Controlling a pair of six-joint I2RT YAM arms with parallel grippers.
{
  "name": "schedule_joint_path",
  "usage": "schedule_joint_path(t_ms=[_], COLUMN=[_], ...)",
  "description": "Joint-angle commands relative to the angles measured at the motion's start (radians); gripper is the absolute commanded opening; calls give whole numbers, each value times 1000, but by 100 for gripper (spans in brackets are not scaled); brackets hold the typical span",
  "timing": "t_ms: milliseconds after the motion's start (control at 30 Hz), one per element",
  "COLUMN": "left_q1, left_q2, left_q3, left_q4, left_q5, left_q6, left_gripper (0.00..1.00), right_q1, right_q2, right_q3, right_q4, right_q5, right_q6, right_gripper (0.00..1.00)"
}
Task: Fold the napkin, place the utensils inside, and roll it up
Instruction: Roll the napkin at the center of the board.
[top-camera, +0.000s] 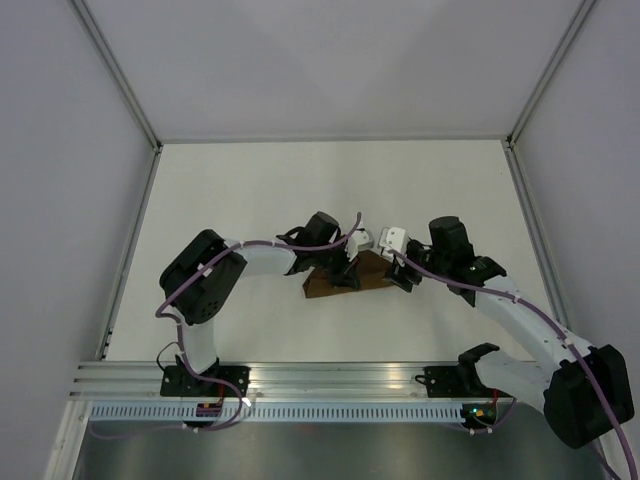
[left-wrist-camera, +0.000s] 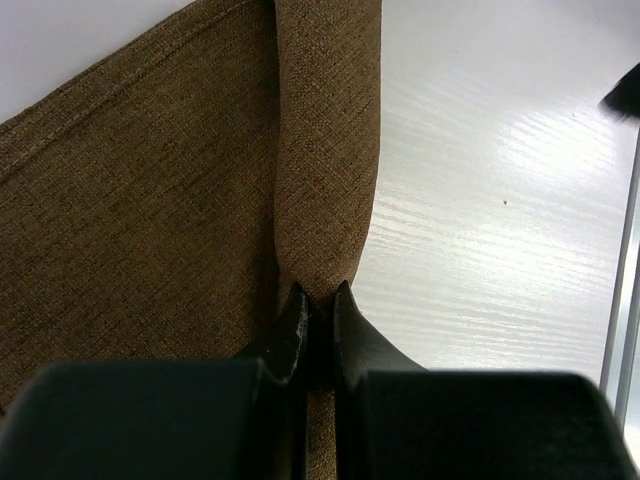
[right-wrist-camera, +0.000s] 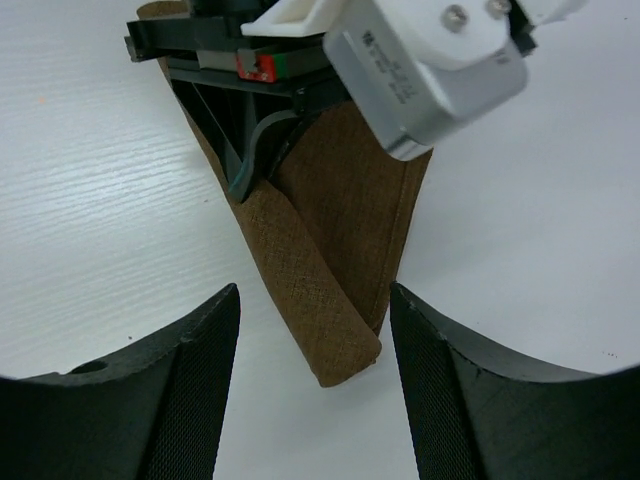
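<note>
Down at the near edge, on this side of the napkin, both arm bases sit bolted to the metal rail. The left arm and the right arm curve inward, so the two wrists meet over the cloth. The right pincer is at the napkin's right end, jaws spread wide and gripping nothing. In its own wrist view, the rolled brown tip of the cloth shows in the gap between the two dark fingers, lying on the white surface. Whether either finger touches it, I cannot tell. The left pincer is on the napkin, and it is clamped: the two black fingertips are pressed together on a raised fold. A narrow ridge of brown weave runs away from the tips, with the flat cloth spread to its left and bare surface to its right. From above, the napkin is a small dark-brown bundle, longer than it is wide, lying mid-surface and partly hidden under both wrists. Beyond the napkin, white surface runs to the back wall.
</note>
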Motion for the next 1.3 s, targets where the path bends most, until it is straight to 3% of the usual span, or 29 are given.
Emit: schedule_joint_path(t_ms=[0, 400, 767, 867, 967, 1100, 1267], left_q1=[-5, 23, 38, 39, 43, 56, 85], left_q2=[66, 140, 171, 168, 154, 128, 61], left_q3=[8, 78, 108, 114, 115, 118, 129], left_q4=[-153, -268, -325, -340, -345, -345, -326], left_q5=[31, 124, 167, 169, 157, 143, 109], left_q6=[-34, -8, 35, 41, 43, 18, -14], left_gripper=[2, 2, 2, 3, 10, 31, 38], right_q1=[61, 340, 421, 423, 423, 423, 421], right_q2=[34, 159, 317, 342, 354, 357, 351], right_q3=[-43, -158, -158, -151, -149, -147, -147], right_q4=[113, 298, 403, 392, 372, 338, 289], right_q5=[72, 330, 439, 439, 442, 436, 424], right_q6=[-45, -120, -146, -146, -148, -151, -146], right_gripper=[67, 69, 67, 56, 35, 18, 9])
